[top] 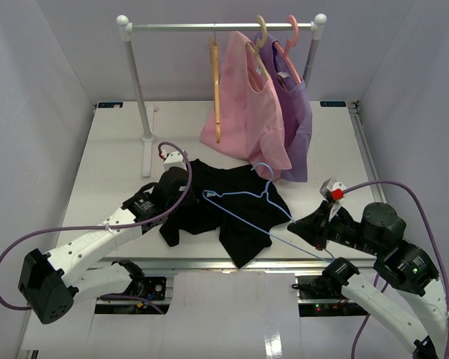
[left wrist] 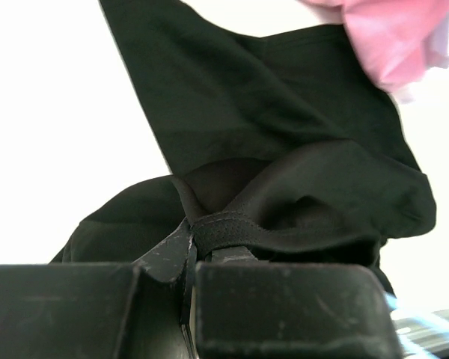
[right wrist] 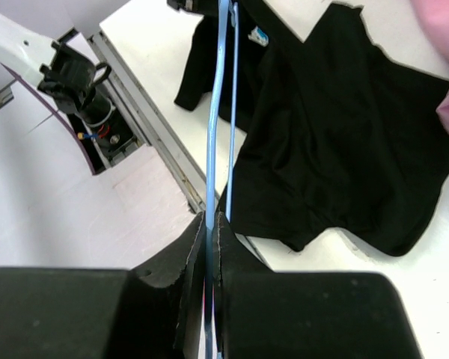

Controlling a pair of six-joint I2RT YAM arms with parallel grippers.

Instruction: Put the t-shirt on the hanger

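The black t-shirt [top: 232,209] lies crumpled on the white table near the front edge. My left gripper [top: 176,182] is shut on its hem at the shirt's left side; in the left wrist view the black stitched edge [left wrist: 232,228] is pinched between the fingers. The light-blue hanger [top: 243,206] lies over the shirt, hook toward the back. My right gripper [top: 303,224] is shut on the hanger's right end; in the right wrist view the blue wire [right wrist: 213,134] runs up from between the closed fingers, over the t-shirt [right wrist: 344,134].
A clothes rail [top: 217,27] stands at the back with a bare tan-orange hanger [top: 215,90], a pink garment [top: 247,105] and a purple garment [top: 295,120] on a pink hanger. The table's front edge [top: 209,263] runs just below the shirt.
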